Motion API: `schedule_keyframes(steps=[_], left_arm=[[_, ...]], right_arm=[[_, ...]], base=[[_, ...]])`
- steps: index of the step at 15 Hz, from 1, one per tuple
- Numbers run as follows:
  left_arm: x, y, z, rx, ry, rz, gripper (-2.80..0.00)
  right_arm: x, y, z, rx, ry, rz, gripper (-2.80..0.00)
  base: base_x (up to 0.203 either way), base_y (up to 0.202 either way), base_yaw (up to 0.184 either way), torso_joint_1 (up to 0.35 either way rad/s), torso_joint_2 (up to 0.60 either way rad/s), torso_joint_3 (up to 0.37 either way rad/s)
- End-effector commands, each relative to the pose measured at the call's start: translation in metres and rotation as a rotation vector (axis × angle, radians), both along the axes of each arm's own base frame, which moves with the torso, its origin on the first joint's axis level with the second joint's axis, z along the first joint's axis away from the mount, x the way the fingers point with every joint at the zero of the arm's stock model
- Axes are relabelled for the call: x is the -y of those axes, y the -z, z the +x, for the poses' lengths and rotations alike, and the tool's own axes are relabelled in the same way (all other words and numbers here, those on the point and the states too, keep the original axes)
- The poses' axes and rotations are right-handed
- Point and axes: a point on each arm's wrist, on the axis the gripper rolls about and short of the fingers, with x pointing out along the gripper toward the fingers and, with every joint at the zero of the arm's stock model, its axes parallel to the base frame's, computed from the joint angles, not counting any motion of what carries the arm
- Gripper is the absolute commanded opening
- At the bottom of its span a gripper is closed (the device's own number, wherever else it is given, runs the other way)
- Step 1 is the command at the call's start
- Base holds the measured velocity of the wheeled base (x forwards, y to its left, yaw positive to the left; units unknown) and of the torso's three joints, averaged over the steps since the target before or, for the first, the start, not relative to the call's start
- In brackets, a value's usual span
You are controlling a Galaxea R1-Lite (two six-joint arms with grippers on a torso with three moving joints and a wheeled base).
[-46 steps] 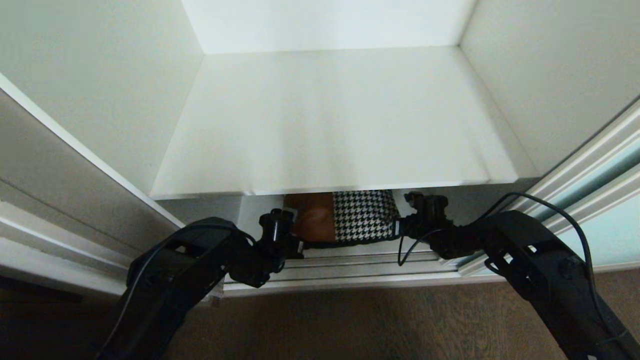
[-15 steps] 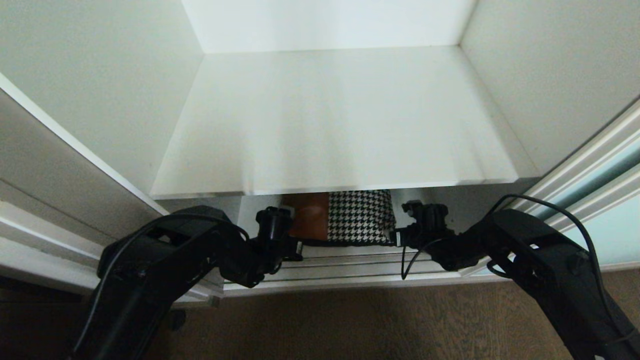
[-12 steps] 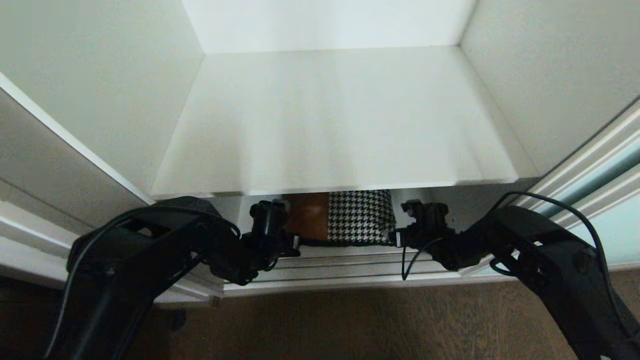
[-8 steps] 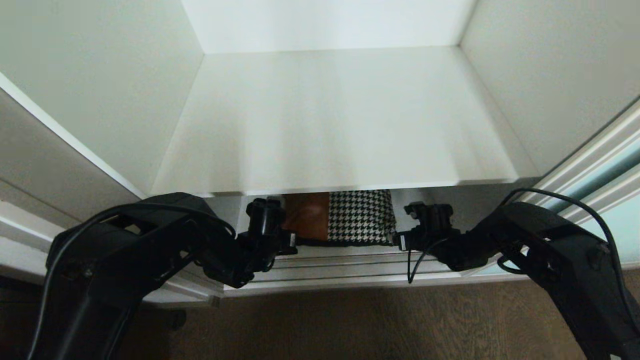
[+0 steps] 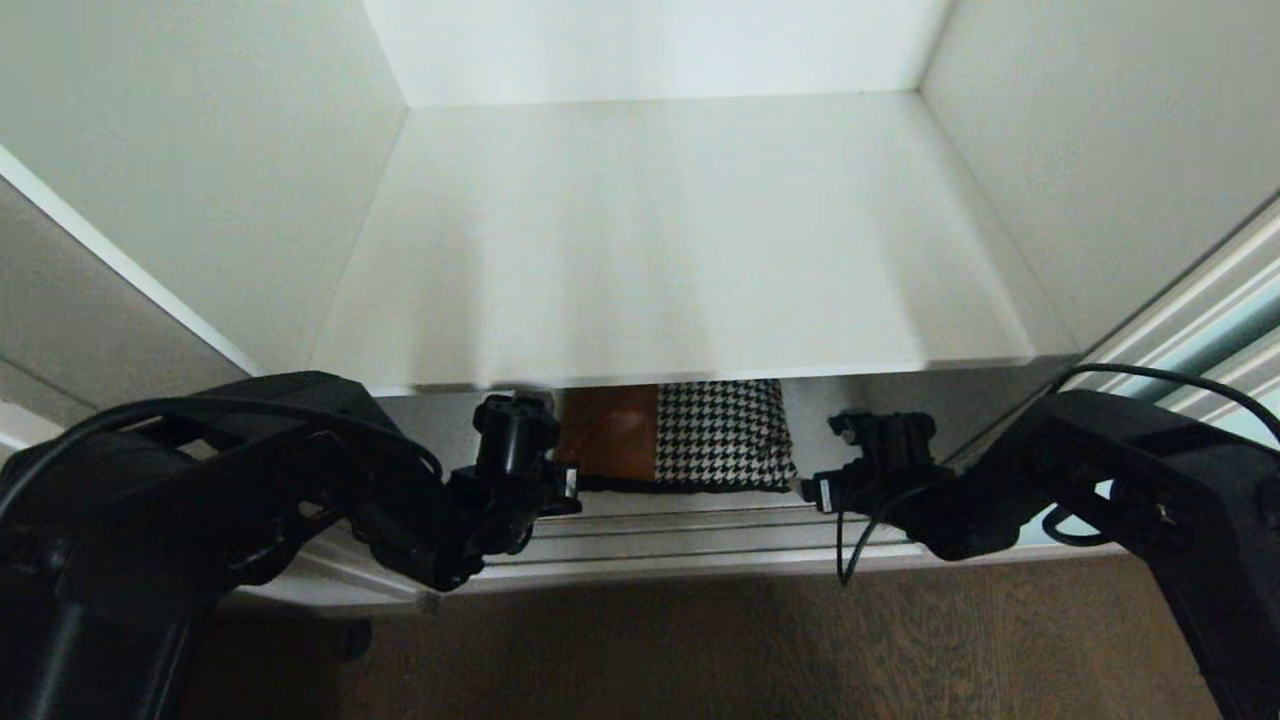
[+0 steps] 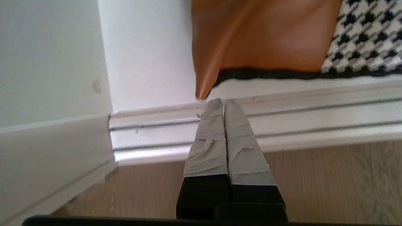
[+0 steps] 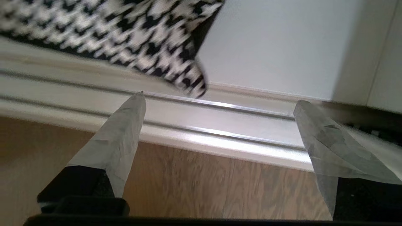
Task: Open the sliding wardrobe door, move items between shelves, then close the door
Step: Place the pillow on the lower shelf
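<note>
The cushion (image 5: 680, 435), houndstooth with a tan patch, lies on the lower shelf (image 6: 147, 62) under the bare upper shelf (image 5: 660, 250). My left gripper (image 5: 565, 485) is shut and empty. It hangs over the door track, its tips (image 6: 222, 101) just short of the cushion's tan corner (image 6: 263, 34). My right gripper (image 5: 815, 490) stands open and empty off the cushion's right front corner (image 7: 125, 28), with its midpoint (image 7: 220, 99) over the track. The sliding wardrobe door (image 5: 1225, 335) is pushed aside at the right.
Silvery floor rails (image 7: 220, 125) run along the wardrobe's front, between the grippers and the lower shelf. Wooden floor (image 5: 700, 650) lies in front. White side walls (image 5: 200, 150) close the compartment on both sides.
Both arms have drawn back and outward from the cushion's front corners, the left one most. The cushion stays lying on the lower shelf.
</note>
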Motion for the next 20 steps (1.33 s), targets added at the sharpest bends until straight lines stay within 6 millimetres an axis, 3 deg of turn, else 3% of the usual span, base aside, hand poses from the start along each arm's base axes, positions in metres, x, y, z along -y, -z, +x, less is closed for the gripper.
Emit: schedule_keyframes(steps=[1,4,5,10,14,17,20], left_arm=[[-0.005,-0.016,-0.015,0.010,-0.013,-0.018,-2.80],[-0.013,-0.022,-0.031,0.024,-0.072,-0.002,-2.80],[-0.016,-0.025,-0.035,0.046,-0.101,0.005,-2.80],[-0.030,-0.054,-0.066,0.088,-0.158,0.013,-2.80],[-0.042,-0.063,-0.092,0.098,-0.239,0.051,-2.80],[-0.034,-0.075,-0.117,0.119,-0.188,0.029,-2.80],[-0.014,-0.067,-0.141,0.090,-0.117,0.017,-2.80]], right_arm=[[0.001,-0.011,-0.017,-0.001,-0.005,0.002,0.00],[0.003,-0.008,-0.040,-0.011,-0.008,0.001,0.00],[0.004,-0.006,-0.048,-0.012,-0.008,-0.002,-2.80],[0.013,-0.021,-0.090,-0.021,-0.006,-0.005,-2.80],[0.016,-0.024,-0.123,-0.005,-0.015,-0.003,-2.80],[0.017,-0.020,-0.141,0.004,-0.003,-0.017,-2.80],[0.018,-0.012,-0.160,-0.009,-0.013,-0.022,-2.80]], base=[[0.000,0.000,0.000,0.000,0.00,0.000],[0.000,0.000,0.000,0.000,0.00,0.000],[0.000,0.000,0.000,0.000,0.00,0.000],[0.000,0.000,0.000,0.000,0.00,0.000],[0.000,0.000,0.000,0.000,0.00,0.000],[0.000,0.000,0.000,0.000,0.00,0.000],[0.000,0.000,0.000,0.000,0.00,0.000]])
